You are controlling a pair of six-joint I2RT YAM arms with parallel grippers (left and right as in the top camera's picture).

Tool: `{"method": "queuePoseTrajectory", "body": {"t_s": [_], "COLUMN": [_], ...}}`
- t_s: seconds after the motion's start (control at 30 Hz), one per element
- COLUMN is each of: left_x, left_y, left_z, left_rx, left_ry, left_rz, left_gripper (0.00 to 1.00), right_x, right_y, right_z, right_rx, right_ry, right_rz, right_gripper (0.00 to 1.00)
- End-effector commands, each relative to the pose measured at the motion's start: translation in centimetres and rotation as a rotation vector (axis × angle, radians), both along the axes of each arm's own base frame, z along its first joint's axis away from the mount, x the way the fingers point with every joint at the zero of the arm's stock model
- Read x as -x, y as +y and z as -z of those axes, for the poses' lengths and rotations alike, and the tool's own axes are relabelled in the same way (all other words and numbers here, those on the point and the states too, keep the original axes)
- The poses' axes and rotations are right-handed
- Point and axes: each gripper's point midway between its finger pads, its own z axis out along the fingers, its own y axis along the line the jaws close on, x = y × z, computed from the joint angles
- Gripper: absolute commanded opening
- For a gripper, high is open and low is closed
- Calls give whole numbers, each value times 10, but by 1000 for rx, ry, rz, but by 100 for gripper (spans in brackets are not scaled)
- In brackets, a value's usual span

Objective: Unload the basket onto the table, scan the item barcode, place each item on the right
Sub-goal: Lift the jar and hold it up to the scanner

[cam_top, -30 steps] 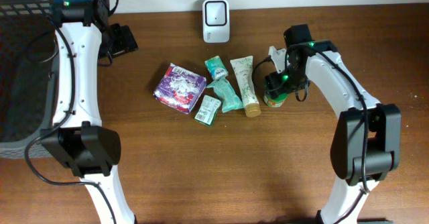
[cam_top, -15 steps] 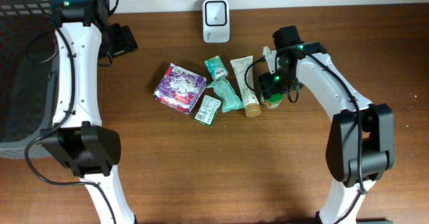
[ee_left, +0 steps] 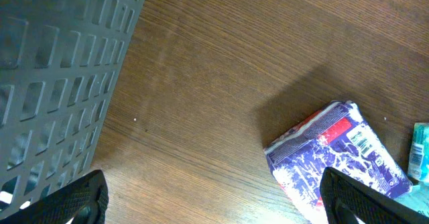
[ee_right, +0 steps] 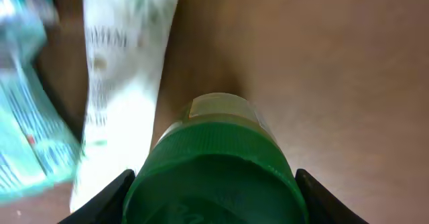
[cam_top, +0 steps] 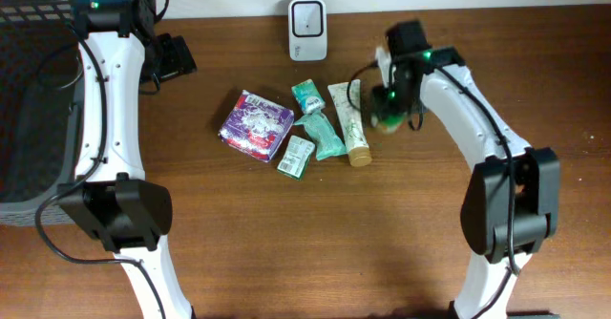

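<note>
A small jar with a green lid [cam_top: 387, 122] hangs off the table, right of the cream tube [cam_top: 348, 120]. My right gripper [cam_top: 391, 101] is over it, shut on the lid. The right wrist view shows the green lid [ee_right: 214, 170] filling the gap, and both fingers [ee_right: 110, 200] of the right gripper [ee_right: 214, 200] press its sides. The white barcode scanner [cam_top: 307, 30] stands at the back centre. My left gripper [cam_top: 174, 57] hovers at the back left; in its wrist view the left gripper [ee_left: 214, 204] is open and empty above bare wood, the purple packet [ee_left: 338, 157] under its right finger.
A purple packet [cam_top: 256, 125], two teal packs [cam_top: 315, 118] and a small green sachet [cam_top: 296, 156] lie in a cluster mid-table. A dark mesh basket [cam_top: 29, 99] fills the left edge. The cream tube [ee_right: 120, 70] lies just left of the jar.
My right gripper narrowed its jaws onto the jar's lid and shifted toward the back of the table, the jar moving with it. The left arm stayed still.
</note>
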Motion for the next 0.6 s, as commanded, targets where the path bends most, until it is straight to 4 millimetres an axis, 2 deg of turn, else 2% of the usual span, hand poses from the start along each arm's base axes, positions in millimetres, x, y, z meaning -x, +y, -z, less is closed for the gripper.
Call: {"method": "queuePoseTrajectory", "body": {"t_s": [0.0,0.07,0.13,0.23,0.33,0.43,0.47,0.57], "left_x": [0,0,0,0,0,0,0,0], "left_y": [2,2,2,2,2,2,2,2], "left_z": [8,8,8,8,8,8,8,8], "left_rx": [3,3,3,3,3,3,3,3], "left_ry": [20,20,20,20,20,20,20,20], "left_rz": [-16,-16,-16,-16,-16,-16,-16,-16], "left_gripper": [99,99,99,99,99,99,99,99], "right_x": [-46,-64,-87,-108,-122,-131,-137,-153], "right_y": [3,20,53,90,108,126,134,138], "right_z": [-55,-70,-96,-134,-163,-161,-153,-127], "right_rx": [78,68,20,-27,47,120,166,242], "right_ry": [-239,-344,-502,-700,-864,-932,-954,-983], "right_rz": [31,-7,-37,-99,-144,-236,-285,-288], "right_gripper": [48,48,49,48,49,49,49,49]}}
